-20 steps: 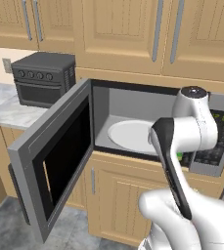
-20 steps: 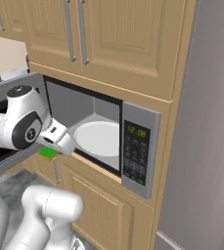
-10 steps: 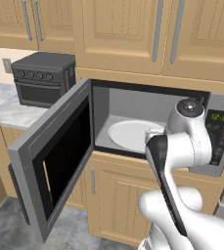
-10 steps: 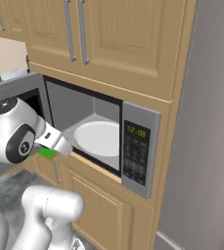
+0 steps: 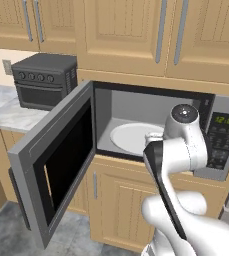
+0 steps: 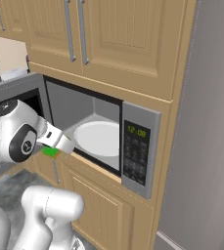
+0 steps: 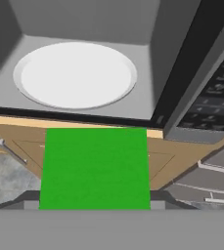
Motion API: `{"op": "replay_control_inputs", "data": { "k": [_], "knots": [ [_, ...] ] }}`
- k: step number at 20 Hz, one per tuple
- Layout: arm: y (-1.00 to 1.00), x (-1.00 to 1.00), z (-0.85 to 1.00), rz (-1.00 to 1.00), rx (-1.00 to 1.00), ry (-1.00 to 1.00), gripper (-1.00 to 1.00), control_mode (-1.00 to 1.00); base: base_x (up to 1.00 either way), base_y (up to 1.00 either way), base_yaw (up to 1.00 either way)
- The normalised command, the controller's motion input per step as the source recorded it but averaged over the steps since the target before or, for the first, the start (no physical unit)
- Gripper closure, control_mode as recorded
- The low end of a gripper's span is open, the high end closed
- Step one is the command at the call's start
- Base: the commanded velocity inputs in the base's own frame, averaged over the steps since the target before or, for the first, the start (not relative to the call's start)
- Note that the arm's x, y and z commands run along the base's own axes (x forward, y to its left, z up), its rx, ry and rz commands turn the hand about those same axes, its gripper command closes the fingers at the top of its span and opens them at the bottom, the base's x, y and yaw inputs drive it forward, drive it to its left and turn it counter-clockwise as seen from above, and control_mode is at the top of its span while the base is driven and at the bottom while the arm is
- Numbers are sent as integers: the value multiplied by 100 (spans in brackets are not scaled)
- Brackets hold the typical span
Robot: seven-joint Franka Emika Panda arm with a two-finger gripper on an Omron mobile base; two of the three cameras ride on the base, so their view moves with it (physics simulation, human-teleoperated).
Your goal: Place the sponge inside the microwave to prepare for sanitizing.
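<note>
The microwave stands open, its black-windowed door swung out to the left. Inside lies the white round plate. My gripper is shut on the bright green sponge. It holds the sponge just outside the opening, below the front lip and a little short of the plate. The dark fingertips show at the sponge's two sides. In the left base view my own arm hides the hand. The keypad sits to the right of the opening.
A black toaster oven stands on the marble counter to the left. Wooden cabinet doors run below the microwave and more hang above it. A grey tall panel rises at the right.
My arm's wrist and elbow have sunk lower in front of the microwave. The gripper and sponge have hardly shifted and stay at the opening's lower edge.
</note>
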Motion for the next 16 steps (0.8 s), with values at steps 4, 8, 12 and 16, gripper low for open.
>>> {"op": "replay_control_inputs", "data": {
  "k": [4, 8, 12, 16],
  "knots": [
    [0, 37, 0, 0, 0, 0, 100, -100, 0, 0, 0],
    [0, 38, -29, 0, -1, -8, 100, -100, 0, 0, 0],
    [0, 38, -42, 0, -4, -14, 100, -100, 0, 0, 0],
    [0, 37, -49, 0, -6, -18, 100, -100, 0, 0, 0]
  ]
}}
